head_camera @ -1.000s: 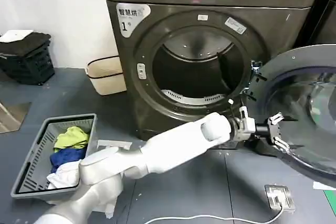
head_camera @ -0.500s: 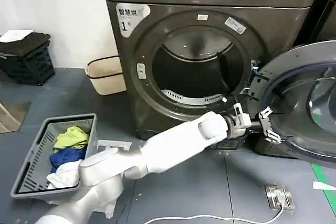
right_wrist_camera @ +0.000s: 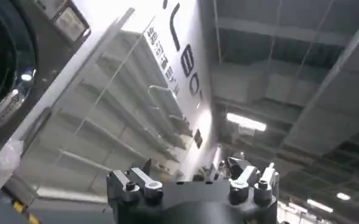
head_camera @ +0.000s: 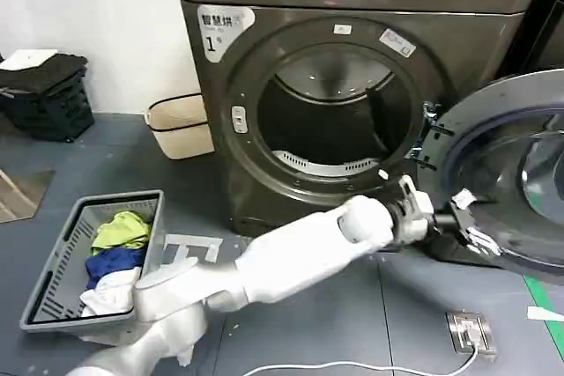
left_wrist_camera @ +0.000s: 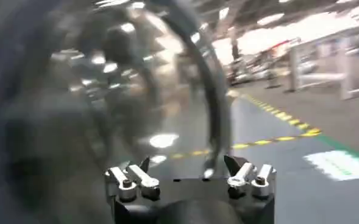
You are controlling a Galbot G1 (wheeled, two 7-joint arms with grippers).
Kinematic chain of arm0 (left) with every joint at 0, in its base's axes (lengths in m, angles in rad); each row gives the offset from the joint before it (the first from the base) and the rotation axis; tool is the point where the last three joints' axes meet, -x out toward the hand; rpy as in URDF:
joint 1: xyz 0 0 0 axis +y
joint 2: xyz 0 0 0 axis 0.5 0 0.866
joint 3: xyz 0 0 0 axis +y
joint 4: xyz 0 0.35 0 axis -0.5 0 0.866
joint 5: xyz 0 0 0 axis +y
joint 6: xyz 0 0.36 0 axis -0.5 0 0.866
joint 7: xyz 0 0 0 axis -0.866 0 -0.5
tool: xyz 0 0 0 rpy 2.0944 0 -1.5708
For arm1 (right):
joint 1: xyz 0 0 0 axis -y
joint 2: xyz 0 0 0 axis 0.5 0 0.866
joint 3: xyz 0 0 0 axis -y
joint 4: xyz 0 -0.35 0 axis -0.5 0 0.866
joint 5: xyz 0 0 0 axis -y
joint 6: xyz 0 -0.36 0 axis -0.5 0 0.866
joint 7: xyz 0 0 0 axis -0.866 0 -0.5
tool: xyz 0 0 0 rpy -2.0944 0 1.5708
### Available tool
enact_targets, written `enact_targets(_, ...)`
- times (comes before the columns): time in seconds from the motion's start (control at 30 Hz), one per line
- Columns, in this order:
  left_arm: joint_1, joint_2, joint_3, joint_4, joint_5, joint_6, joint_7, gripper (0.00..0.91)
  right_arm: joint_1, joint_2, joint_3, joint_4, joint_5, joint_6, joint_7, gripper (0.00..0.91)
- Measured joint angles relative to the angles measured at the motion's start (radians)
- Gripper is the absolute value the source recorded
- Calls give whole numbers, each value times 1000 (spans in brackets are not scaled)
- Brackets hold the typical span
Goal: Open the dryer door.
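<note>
Nearest, on the floor left of the machine: grey laundry basket (head_camera: 53,257) holding yellow, blue and white clothes. White cable (head_camera: 352,364) and small metal plate (head_camera: 469,332) on the floor below the dryer door.

Left arm stretched across from lower left toward the machine's right side. Left pincer (head_camera: 465,219) at the lower inner edge of the dryer door (head_camera: 520,173), fingers spread, released, gripping nothing; contact with the rim not clear. In the left wrist view, left pincer (left_wrist_camera: 190,176) spread apart, chrome rim (left_wrist_camera: 213,79) curving just ahead of it.

Dryer door swung wide open, hinged at the right of the drum opening (head_camera: 339,107), glass facing outward. Drum interior dark, exposed.

Right pincer (right_wrist_camera: 191,173) raised, pointing toward ceiling lights, fingers apart, empty.

Farther back, left of the machine: beige bin (head_camera: 179,125), black crate (head_camera: 48,94) against the wall.
</note>
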Motion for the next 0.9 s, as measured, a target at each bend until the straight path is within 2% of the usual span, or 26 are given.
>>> enact_targets(0.27,43,21,14,-243,-26,47,3,907,18,0,-31,-9,-33,-66,22,907)
enact_targets(0.57,92,374,-19,-542,-53,68,5,907,29,-1,-64,-26,-46,-155,51,907)
enact_targets(0.73,110,530,-63,-666,-56,63,12,907,38,-76,-87,-19,-45,-219,68,907)
enact_targets(0.9,116,697,-99,-758,-69,41,35,907,57,-141,-107,-27,-63,-244,68,907)
